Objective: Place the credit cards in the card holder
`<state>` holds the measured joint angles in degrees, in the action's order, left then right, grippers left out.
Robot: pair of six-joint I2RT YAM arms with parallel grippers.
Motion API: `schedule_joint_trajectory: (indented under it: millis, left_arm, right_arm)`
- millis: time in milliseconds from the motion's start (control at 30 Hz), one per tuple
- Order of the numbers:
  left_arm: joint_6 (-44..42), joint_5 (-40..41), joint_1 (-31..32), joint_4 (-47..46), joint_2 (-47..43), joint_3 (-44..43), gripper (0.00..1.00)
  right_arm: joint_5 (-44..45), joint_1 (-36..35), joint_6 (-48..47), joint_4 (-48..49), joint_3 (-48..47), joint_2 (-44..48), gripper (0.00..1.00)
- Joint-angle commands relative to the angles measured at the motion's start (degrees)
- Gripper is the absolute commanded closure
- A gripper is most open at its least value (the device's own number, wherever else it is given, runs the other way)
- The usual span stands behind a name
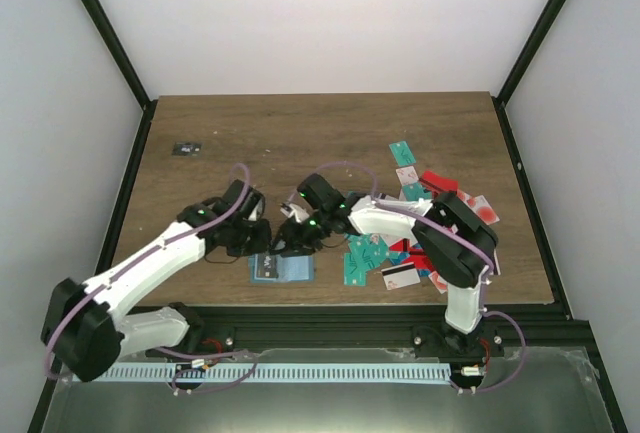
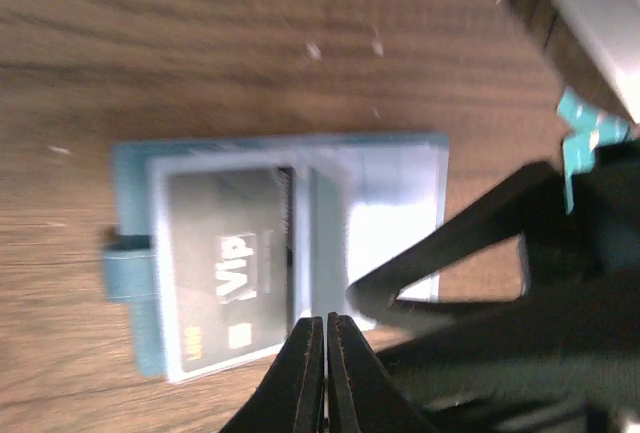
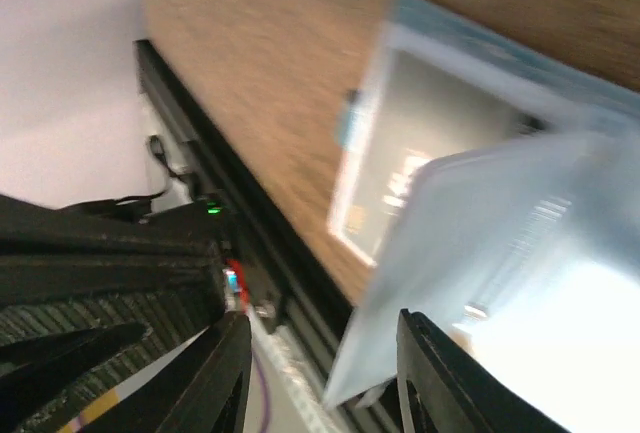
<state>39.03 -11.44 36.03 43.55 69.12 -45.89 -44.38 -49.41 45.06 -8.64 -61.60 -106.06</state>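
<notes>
The blue-grey card holder lies open near the table's front edge. A grey card marked VIP sits in its left half. A clear plastic page forms its right half. My left gripper is shut and holds nothing, its tips at the holder's near edge by the fold. My right gripper stands open over the holder; the clear page's corner is in the gap, against one finger. Loose credit cards are heaped to the right.
A small black object with white marks lies at the back left. The black front rail runs close below the holder. The two grippers are nearly touching over the holder. A teal card shows past the right arm.
</notes>
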Motion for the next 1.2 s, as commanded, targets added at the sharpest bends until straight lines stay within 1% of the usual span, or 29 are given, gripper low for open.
schedule_joint_trajectory:
  millis: [0, 100, 200, 267, 333, 467, 567, 633, 767, 833, 900, 1033, 1167]
  left_arm:
    - [4.3, 8.6, -1.1, 10.5, -7.1, -5.3, 0.94]
    - [7.4, 11.2, -1.4, 13.7, -11.3, -7.5, 0.92]
    - [9.4, 12.2, -1.6, 15.2, -14.9, -8.5, 0.91]
    - [10.3, 12.0, -1.7, 15.2, -16.5, -8.7, 0.9]
    - [10.6, 11.0, -1.6, 14.6, -17.8, -8.6, 0.88]
    - [10.2, 6.8, -1.6, 12.5, -18.3, -7.6, 0.84]
    - [10.0, 3.4, -1.0, 8.6, -17.9, -6.1, 0.8]
    - [9.9, 1.3, -0.2, 5.1, -16.8, -5.2, 0.78]
    - [9.9, -0.5, 3.8, -1.1, -11.6, -4.8, 0.74]
    - [9.8, -0.3, 6.7, -3.7, -7.5, -5.9, 0.74]
    - [10.2, -0.2, 9.4, -6.3, -3.6, -7.3, 0.73]
    - [10.1, -1.1, 13.3, -11.6, 5.0, -10.6, 0.71]
    - [7.3, -2.3, 14.6, -13.5, 14.9, -16.3, 0.67]
  right_arm:
    - [-3.7, -4.1, -0.7, -2.8, -13.0, -1.5, 0.57]
    - [-6.4, -4.4, 0.7, 0.2, -15.1, 0.2, 0.55]
    - [-4.6, -4.2, 0.1, -1.2, -14.2, 3.6, 0.55]
    - [-2.9, -4.0, -1.1, -3.7, -13.5, 5.8, 0.54]
    - [0.3, -3.6, -2.8, -7.3, -12.9, 8.4, 0.54]
    - [10.4, -2.1, -4.5, -16.6, -10.9, 14.8, 0.52]
    - [16.9, -0.3, -3.9, -21.7, -6.5, 20.9, 0.5]
    - [20.2, 1.1, -2.6, -24.4, -2.4, 25.9, 0.45]
    - [27.0, 3.2, 1.8, -30.2, 5.5, 35.7, 0.37]
    - [31.8, 4.0, 5.4, -35.0, 9.3, 40.0, 0.31]
    - [36.1, 5.1, 9.1, -39.6, 11.6, 43.5, 0.27]
    - [41.1, 8.1, 14.2, -46.4, 13.6, 46.3, 0.21]
    - [44.3, 10.0, 16.4, -49.3, 14.4, 46.4, 0.18]
